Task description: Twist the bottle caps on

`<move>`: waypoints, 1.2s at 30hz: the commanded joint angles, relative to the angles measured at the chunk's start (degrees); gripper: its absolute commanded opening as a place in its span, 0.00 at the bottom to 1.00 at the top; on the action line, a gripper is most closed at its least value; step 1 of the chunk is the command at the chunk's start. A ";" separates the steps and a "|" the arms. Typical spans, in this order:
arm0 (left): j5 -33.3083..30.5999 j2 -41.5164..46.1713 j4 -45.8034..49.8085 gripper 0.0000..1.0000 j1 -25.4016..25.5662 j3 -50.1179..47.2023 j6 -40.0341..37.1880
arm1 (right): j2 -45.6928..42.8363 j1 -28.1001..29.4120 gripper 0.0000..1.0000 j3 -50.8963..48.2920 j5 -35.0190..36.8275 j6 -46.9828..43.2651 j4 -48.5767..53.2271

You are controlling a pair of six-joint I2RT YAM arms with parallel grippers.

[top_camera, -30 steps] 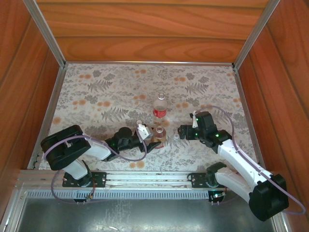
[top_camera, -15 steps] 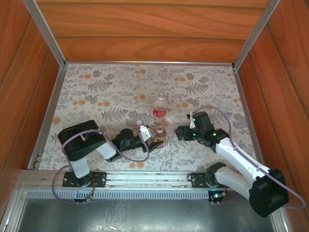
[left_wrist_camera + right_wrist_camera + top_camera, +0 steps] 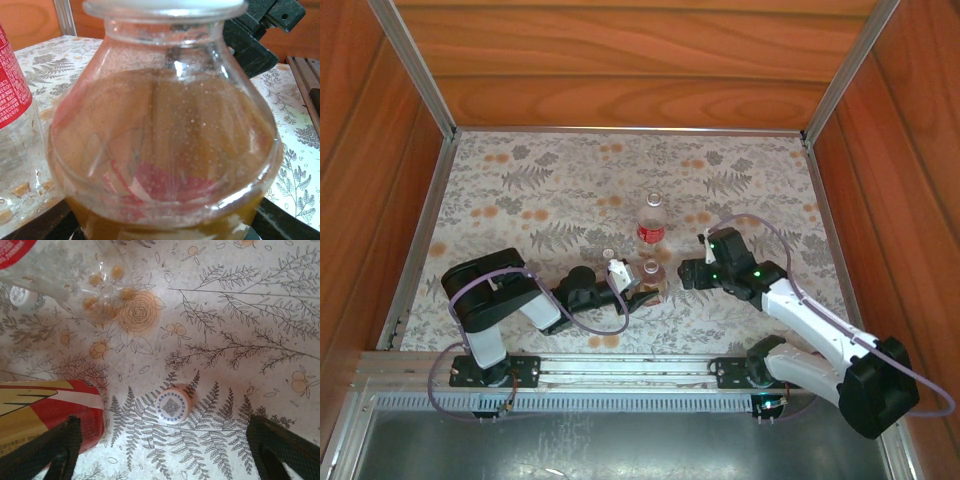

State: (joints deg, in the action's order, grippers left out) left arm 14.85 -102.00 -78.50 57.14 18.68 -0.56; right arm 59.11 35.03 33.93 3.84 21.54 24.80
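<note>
Sliding leftward since a second ago, the right claw (image 3: 686, 272) is hanging wide open astride a white cap (image 3: 173, 406) lying flat on the bench (image 3: 520, 200), while the left claw (image 3: 641, 286) is flanking the upright amber bottle (image 3: 651, 279) mid-bench, with no telling whether it is gripping.
</note>
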 commanded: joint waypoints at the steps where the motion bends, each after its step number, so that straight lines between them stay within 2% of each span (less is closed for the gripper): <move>1: 0.08 -0.20 -2.62 0.64 0.55 -0.87 0.45 | 2.89 2.62 0.84 2.03 5.51 -0.01 3.53; 7: 0.27 -0.58 -2.62 0.64 0.64 -1.34 1.25 | 9.49 5.01 0.74 3.03 6.97 0.70 2.77; 16: -0.05 -0.85 -2.62 0.64 0.64 -1.36 1.71 | 18.10 5.69 0.57 4.79 7.96 0.47 -0.39; 25: 0.26 -1.53 -2.62 0.66 0.64 -1.01 1.78 | 22.30 5.71 0.52 5.43 7.88 0.61 -2.68; 33: 0.08 -1.76 -2.62 0.66 0.66 -1.01 1.69 | 24.66 5.70 0.38 5.75 8.04 0.93 -2.73; 36: 0.00 -1.78 -2.59 0.66 0.64 -1.10 1.64 | 24.18 5.68 0.37 5.57 8.12 1.01 -2.52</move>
State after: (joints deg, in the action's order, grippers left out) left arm 14.83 -102.85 -80.16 57.17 17.78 0.30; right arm 83.31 40.18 38.54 11.00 21.78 21.93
